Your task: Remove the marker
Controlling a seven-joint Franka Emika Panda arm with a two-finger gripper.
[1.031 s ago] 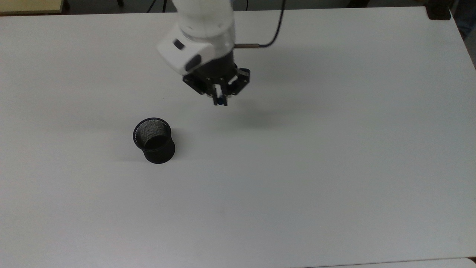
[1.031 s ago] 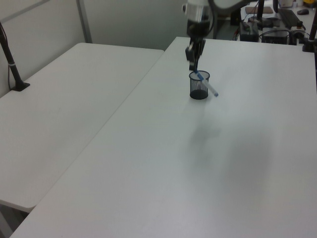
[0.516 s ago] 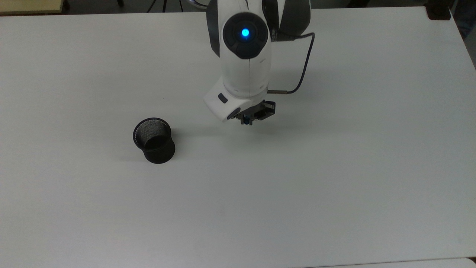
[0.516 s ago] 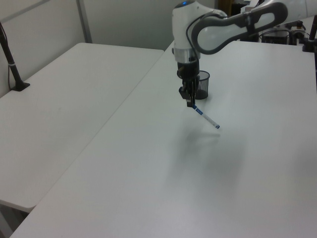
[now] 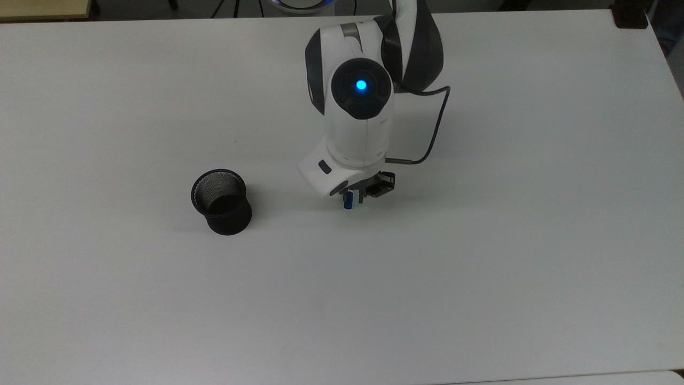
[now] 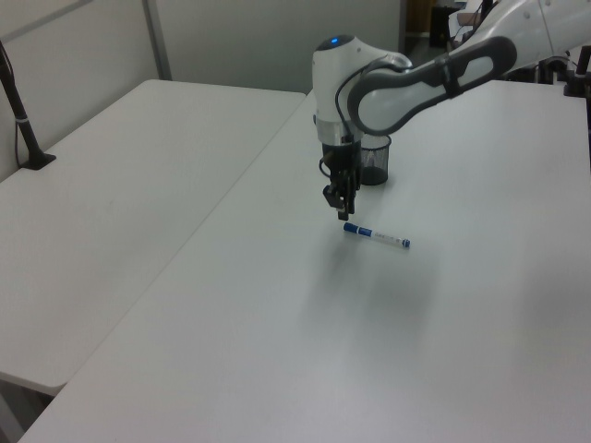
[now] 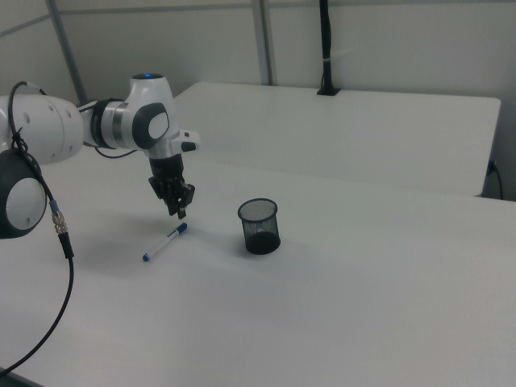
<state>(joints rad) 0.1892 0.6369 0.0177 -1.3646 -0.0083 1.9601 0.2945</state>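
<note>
The marker (image 6: 376,237) lies flat on the white table (image 5: 481,240), a slim white pen with a blue cap; it also shows as the marker (image 7: 165,243). In the top view the arm covers most of it and just the capped end of the marker (image 5: 348,201) sticks out. My gripper (image 6: 342,205) hangs a little above the capped end, open and holding nothing; the same gripper (image 7: 178,210) points down at the table. The black mesh cup (image 5: 221,201) stands upright and empty, well apart from the marker, toward the top view's left.
The arm's white wrist (image 5: 358,139) and a black cable (image 5: 435,128) hang over the table's middle. A second white table (image 6: 120,185) adjoins on the left view's left. A black post (image 7: 325,48) stands on the far table.
The arm carried the marker away from the cup and lowered it. The marker hung tilted from the fingers half a second ago; now it lies flat on the table, let go.
</note>
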